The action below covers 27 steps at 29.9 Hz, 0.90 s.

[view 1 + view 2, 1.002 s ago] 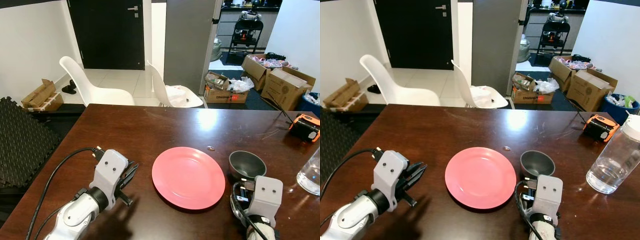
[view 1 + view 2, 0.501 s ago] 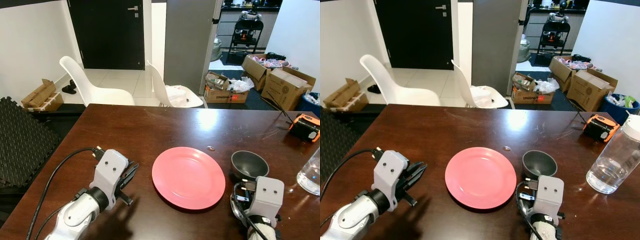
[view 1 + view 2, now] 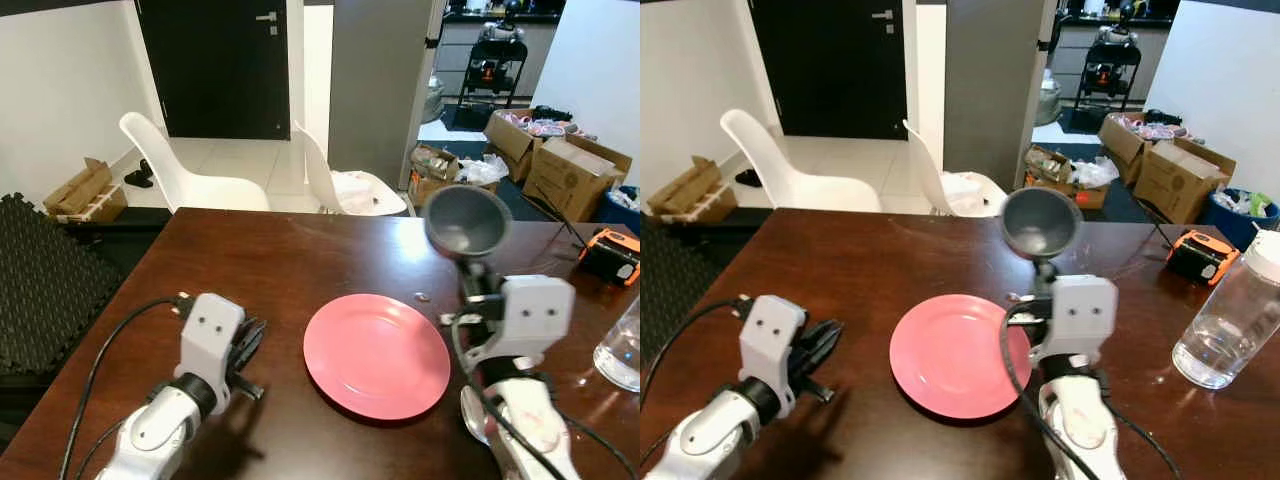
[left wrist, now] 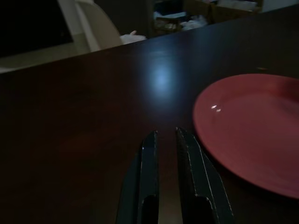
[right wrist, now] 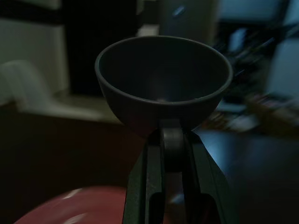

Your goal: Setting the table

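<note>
**Bowl held up in the right claw, above the tabletop**

The bowl (image 3: 467,219), dark grey, sits in the air at the tip of the right claw (image 3: 478,268), whose two black fingers (image 5: 145,179) are clamped on the bowl's lower edge. The bowl is tipped so its hollow faces back toward the robot, and it is clear of the tabletop (image 3: 290,265). Below the right claw and a little toward the robot's left lies the red plate (image 3: 376,354), flat on the dark wood; the bowl is above the plate's far right edge, not touching it. To the right of this claw, well apart, stands a clear water bottle (image 3: 1232,315), and beyond it an orange device (image 3: 610,253) near the far edge.

The left claw (image 4: 165,140) rests low over the tabletop with its fingers nearly together, a thin gap between them, holding nothing. The plate is just beside it, on its right, apart from the fingertips.

Beyond the tabletop stand two white chairs (image 3: 190,170) and some cardboard boxes (image 3: 565,165) on the floor.
</note>
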Tool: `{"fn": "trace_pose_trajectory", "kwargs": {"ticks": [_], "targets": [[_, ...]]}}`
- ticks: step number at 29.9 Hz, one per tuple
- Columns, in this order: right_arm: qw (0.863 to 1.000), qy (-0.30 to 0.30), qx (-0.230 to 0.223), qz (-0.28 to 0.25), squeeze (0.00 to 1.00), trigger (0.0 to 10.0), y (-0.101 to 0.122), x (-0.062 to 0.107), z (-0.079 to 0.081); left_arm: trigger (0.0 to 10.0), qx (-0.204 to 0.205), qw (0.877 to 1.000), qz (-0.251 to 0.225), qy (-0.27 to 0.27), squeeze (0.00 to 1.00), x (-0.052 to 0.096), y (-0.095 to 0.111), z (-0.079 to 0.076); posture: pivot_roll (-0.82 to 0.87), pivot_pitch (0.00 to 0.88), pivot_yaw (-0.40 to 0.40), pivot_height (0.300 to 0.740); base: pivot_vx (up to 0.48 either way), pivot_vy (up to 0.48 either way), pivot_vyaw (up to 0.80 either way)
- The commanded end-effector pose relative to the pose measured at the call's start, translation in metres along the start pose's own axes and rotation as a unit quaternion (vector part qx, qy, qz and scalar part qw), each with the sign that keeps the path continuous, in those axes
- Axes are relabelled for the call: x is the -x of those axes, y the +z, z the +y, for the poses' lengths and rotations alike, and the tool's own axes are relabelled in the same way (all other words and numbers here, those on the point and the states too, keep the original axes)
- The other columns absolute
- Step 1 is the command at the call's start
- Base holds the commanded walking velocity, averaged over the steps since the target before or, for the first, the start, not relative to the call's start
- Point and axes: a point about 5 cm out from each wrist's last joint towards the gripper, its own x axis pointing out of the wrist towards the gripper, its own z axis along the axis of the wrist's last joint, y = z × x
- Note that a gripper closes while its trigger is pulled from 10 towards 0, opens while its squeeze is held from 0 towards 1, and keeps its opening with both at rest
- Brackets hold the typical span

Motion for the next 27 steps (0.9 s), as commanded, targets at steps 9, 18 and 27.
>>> {"fn": "trace_pose_trajectory", "kwargs": {"ticks": [9,18,27], "targets": [[0.974,0.164,-0.097,0.12,0.0,10.0,-0.025,0.037,0.025,10.0,0.028,0.999,0.027,0.007,0.0,0.034,-0.001,0.037,0.01,0.088,0.083,0.74,0.0,0.0,0.0],[0.91,0.375,-0.025,0.176,0.0,10.0,-0.006,0.086,0.019,10.0,0.013,0.993,0.074,-0.096,0.0,0.082,-0.003,0.041,0.0,0.097,0.076,0.74,0.0,0.0,0.0],[0.925,0.352,-0.044,0.133,0.0,10.0,0.003,0.065,0.022,10.0,0.082,0.994,0.026,-0.072,0.0,0.053,-0.002,0.015,-0.01,0.091,0.075,0.74,0.0,0.0,0.0]]}}
